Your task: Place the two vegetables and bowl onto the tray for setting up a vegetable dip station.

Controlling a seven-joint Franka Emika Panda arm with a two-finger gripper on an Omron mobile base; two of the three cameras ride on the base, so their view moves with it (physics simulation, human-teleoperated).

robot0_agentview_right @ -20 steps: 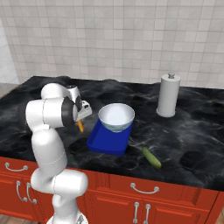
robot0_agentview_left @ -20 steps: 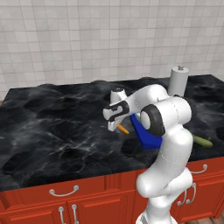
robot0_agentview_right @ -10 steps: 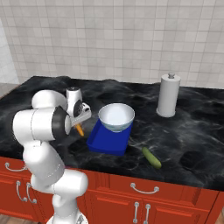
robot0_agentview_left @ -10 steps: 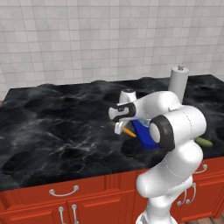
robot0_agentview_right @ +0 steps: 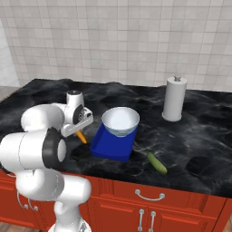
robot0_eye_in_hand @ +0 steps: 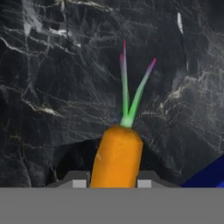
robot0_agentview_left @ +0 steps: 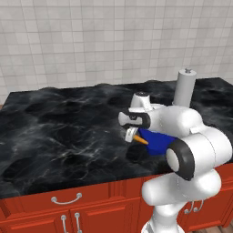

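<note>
My gripper (robot0_agentview_left: pixel 133 134) is shut on the small orange carrot (robot0_agentview_left: pixel 140 140) and holds it just above the black counter, off the left edge of the blue tray (robot0_agentview_left: pixel 157 142). Seen from the hand, the carrot (robot0_eye_in_hand: pixel 117 157) sits between the two finger tips, green stalks pointing away, with a tray (robot0_eye_in_hand: pixel 211 176) corner at the lower right. The white bowl (robot0_agentview_right: pixel 120 121) stands on the tray's (robot0_agentview_right: pixel 111 148) far end. Beside it the gripper (robot0_agentview_right: pixel 78 130) grips the carrot (robot0_agentview_right: pixel 82 137). The green cucumber (robot0_agentview_right: pixel 157 163) lies on the counter right of the tray.
A tall white paper towel roll (robot0_agentview_right: pixel 174 99) stands behind the tray to the right, also seen as the roll (robot0_agentview_left: pixel 185 86) past my arm. Black marble counter (robot0_agentview_left: pixel 59 132) stretches left of the gripper. Red cabinet fronts (robot0_agentview_right: pixel 149 213) run below the counter's front edge.
The gripper has carried the carrot a little to the right, closer to the tray's left edge, and my arm's elbow has swung forward. Bowl, tray and cucumber have stayed put.
</note>
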